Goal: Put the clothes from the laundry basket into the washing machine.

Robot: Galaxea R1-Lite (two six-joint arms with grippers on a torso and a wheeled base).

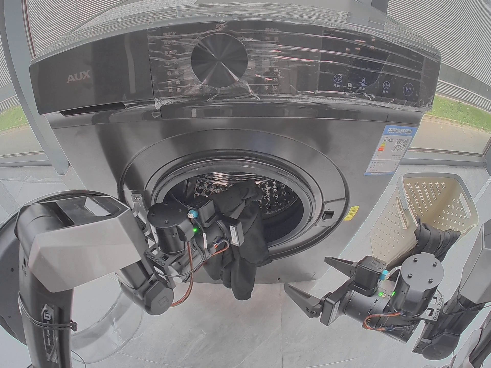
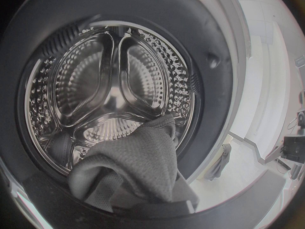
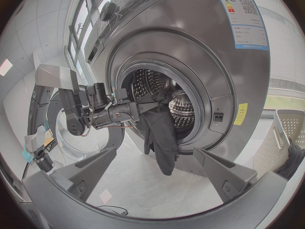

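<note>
— What's the left gripper [image 3: 139,106] doing?
— It's clenched on a dark garment [image 1: 246,254], as far as I can judge. Its tips are buried in cloth, but the piece hangs from them. It sits right at the door opening [image 1: 307,208] of the washing machine [image 1: 327,144].
— So is the garment in?
— Only partly. The top is just past the rim. The rest dangles outside, over the lip toward the floor [image 1: 245,333]. The drum [image 2: 111,80] behind it looks bare of other clothes.
— And the right gripper [image 1: 308,277]?
— Released, fingers [image 1: 302,296] spread wide with nothing between them. It hangs low in front of the machine, right of the opening and apart from the garment.
— The laundry basket [image 1: 434,200]?
— It's on the floor near the machine's right side, with another dark piece [image 1: 433,238] draped over its front rim.
— How far along, then?
— Early, I'd say. The first piece needs pushing deeper and releasing so that no tail hangs out. The one at the basket is yet to be fetched. Whether more lies inside the basket, I can't tell.
</note>
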